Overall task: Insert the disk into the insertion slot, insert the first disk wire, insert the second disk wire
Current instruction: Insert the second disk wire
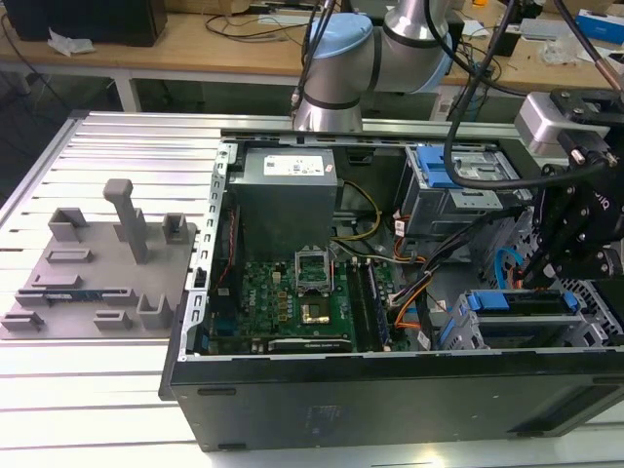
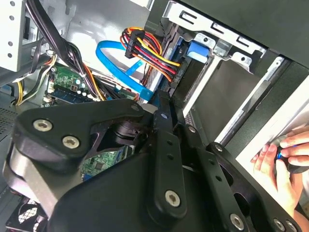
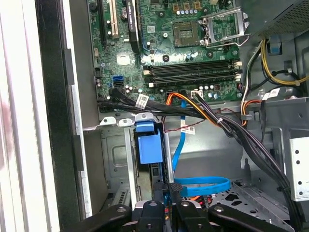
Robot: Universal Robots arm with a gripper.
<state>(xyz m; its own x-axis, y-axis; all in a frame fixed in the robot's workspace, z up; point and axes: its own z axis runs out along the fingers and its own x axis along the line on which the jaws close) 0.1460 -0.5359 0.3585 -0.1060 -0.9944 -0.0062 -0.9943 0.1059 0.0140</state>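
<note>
Evidently the disk (image 1: 529, 303) already sits in the insertion slot (image 1: 509, 333), the low grey bay near the front corner of the open computer case (image 1: 390, 390) at the exterior view's right. It shows as a dark edge with a blue carrier end (image 1: 487, 300) toward that view's left. Its long axis appears to run across the exterior view, level with the case floor and in line with the bay's mouth, though the label face is hidden. As a thing to handle I judge it stiff, dense and heavy for its bulk, with smooth metal faces and no tolerance for knocks, so the blue plastic carrier along its sides is the safer hold. The gripper (image 1: 542, 269) hangs just above the bay. In the first wrist view its tip (image 3: 168, 194) is beside the blue flat cable (image 3: 200, 186) and below the ridged blue latch (image 3: 147, 147). It is most likely closed on something, though on what I cannot tell, as the tip is crowded by cabling. In the second wrist view a person's hand (image 2: 282, 155) rests outside the case.
</note>
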